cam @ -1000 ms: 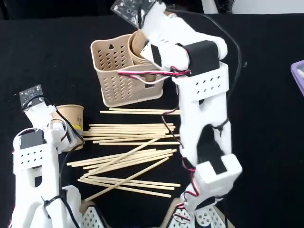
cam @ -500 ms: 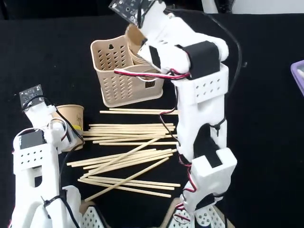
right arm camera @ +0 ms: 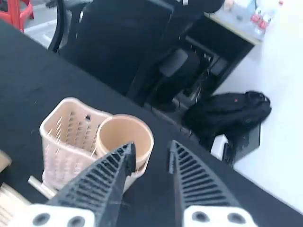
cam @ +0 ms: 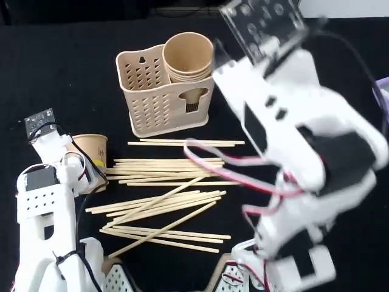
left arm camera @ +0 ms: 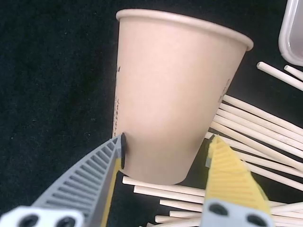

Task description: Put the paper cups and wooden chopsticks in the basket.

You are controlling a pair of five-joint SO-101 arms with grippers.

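Observation:
A tan basket (cam: 157,97) stands at the back of the black table with a stack of paper cups (cam: 187,56) in its right compartment. It is also seen in the right wrist view, basket (right arm camera: 66,137) and cups (right arm camera: 125,137). One more paper cup (cam: 91,148) sits at the left, and in the left wrist view this cup (left arm camera: 175,94) lies between the fingers of my left gripper (left arm camera: 166,146), which is open; the grey finger (left arm camera: 113,156) touches it. Several wooden chopsticks (cam: 164,194) lie scattered mid-table. My right gripper (right arm camera: 149,153) hangs open and empty, high above the basket.
The raised right arm (cam: 298,140) covers the table's right half in the high view. A purple object (cam: 383,91) sits at the right edge. Beyond the table's far edge are a chair (right arm camera: 123,42) and a black bag (right arm camera: 232,113).
The right arm has lifted up and back from the basket, leaving the cup on the stack inside it. The basket has not moved. The left arm has not moved.

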